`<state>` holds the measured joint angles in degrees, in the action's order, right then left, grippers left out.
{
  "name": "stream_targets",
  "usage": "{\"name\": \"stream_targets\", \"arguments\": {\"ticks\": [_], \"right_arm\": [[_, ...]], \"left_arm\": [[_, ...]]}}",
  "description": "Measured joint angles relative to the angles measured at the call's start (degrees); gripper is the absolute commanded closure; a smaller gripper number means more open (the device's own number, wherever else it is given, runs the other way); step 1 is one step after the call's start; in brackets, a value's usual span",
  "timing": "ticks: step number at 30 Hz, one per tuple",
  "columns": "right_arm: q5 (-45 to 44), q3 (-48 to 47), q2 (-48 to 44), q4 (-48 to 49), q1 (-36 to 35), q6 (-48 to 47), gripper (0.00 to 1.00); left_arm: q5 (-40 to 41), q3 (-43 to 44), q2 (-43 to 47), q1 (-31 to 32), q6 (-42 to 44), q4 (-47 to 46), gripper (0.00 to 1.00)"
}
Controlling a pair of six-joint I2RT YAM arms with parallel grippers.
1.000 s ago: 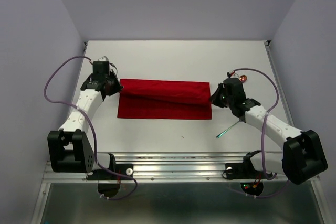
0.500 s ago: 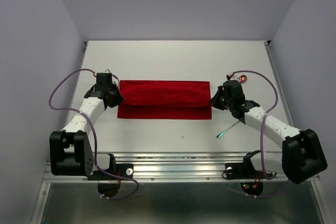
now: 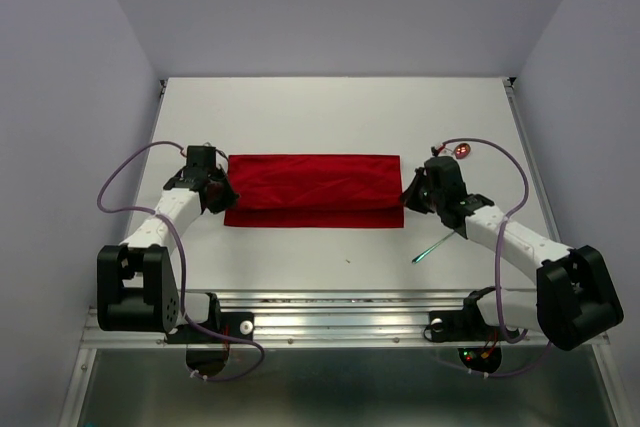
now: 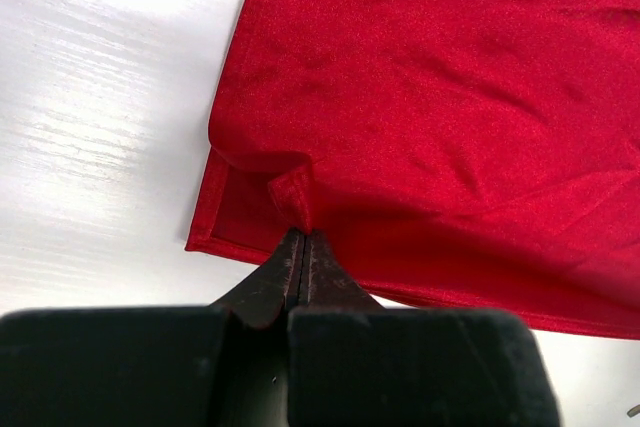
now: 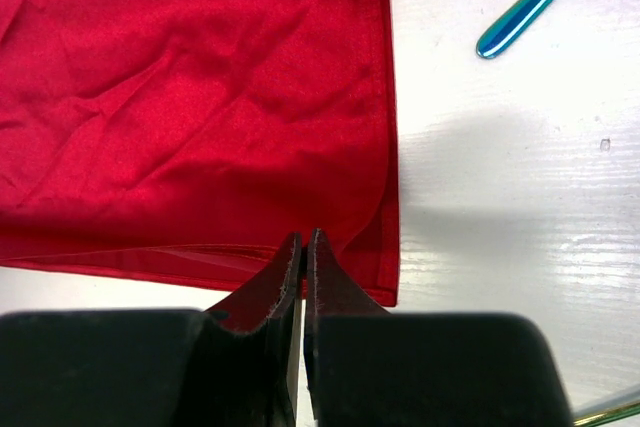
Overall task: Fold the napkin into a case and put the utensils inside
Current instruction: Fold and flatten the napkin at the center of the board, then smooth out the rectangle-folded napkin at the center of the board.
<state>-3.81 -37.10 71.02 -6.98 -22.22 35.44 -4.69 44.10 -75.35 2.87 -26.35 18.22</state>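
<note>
— Now, from above first: where to look for the napkin (image 3: pixel 312 190)?

— Mid-table (image 3: pixel 330 117), lying flat as a long red rectangle, folded over on itself, with a thin strip of the lower layer showing along the near edge. Find the left gripper (image 3: pixel 222 197) touching its left end by the near corner, and the right gripper (image 3: pixel 407 197) touching its right end.

— And off the cloth?

— Both pieces on the right. Spot the fork (image 3: pixel 430 249), teal-handled, on the near side of the right gripper, close to it and clear of the cloth. Spot the spoon (image 3: pixel 463 151), pink-red in the bowl, farther back and near that gripper too.

— Over to the left wrist, then. Apart or together?

— Pressed together, clamped on a small pucker of the upper layer right at the tips, just inside the cloth's left edge. Note the lower layer's hem poking out to the left of the pinch, flat on the white surface. See the rest of the red spreading away up and to the right.

— Right wrist?

— Much the same: drawn in to a hairline on the upper layer's near edge, close to the right-hand corner, with creases running in to the tips. See the cloth fanning away up and left. Note the spoon's teal handle at top right, well apart from cloth and tips alike. Cannot tell what the thin glinting sliver in the bottom right corner is.
</note>
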Motion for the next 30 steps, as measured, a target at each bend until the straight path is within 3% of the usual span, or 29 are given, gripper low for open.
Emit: {"name": "stream_targets", "arguments": {"ticks": [5, 6, 7, 8, 10, 11, 15, 18, 19, 26, 30], "right_arm": [[0.9, 1.5, 0.0, 0.2, 0.0, 0.0, 0.98], [0.9, 1.7, 0.0, 0.2, 0.0, 0.1, 0.92], [1.2, 2.0, 0.0, 0.2, 0.0, 0.1, 0.81], [1.4, 2.1, 0.0, 0.2, 0.0, 0.1, 0.55], [1.7, 2.4, 0.0, 0.1, 0.0, 0.3, 0.42], [1.9, 2.4, 0.0, 0.1, 0.0, 0.1, 0.31], [1.2, 2.4, 0.0, -0.2, 0.0, -0.7, 0.29], [-0.1, 2.3, 0.0, -0.7, 0.0, -1.2, 0.31], [-0.5, 2.3, 0.0, -0.8, 0.0, -1.4, 0.33], [-0.3, -0.2, 1.1, -1.5, 0.0, -2.0, 0.72], [0.6, -2.4, 3.7, -1.6, 0.0, -1.6, 0.8]], "left_arm": [[0.0, 0.0, -0.1, 0.0, -0.1, 0.0, 1.0], [0.0, 0.0, -0.1, 0.0, -0.1, 0.0, 0.92], [0.0, 0.0, -0.1, 0.0, -0.1, 0.0, 0.59], [0.0, 0.0, -0.1, 0.0, -0.1, 0.0, 0.37], [0.1, 0.0, -0.1, 0.0, 0.0, 0.1, 0.06], [0.1, 0.1, -0.1, 0.0, -0.4, 0.3, 0.05], [0.1, 0.8, -0.1, 0.0, -0.1, 1.1, 0.07], [0.5, 2.8, 0.1, 0.0, 0.0, 2.3, 0.14], [0.6, 3.6, 0.2, 0.0, 0.0, 2.3, 0.21], [0.4, 6.6, 0.0, 0.0, 0.3, 1.6, 0.51], [-0.4, 7.3, -2.7, 0.0, 0.4, 1.0, 0.64]]}}
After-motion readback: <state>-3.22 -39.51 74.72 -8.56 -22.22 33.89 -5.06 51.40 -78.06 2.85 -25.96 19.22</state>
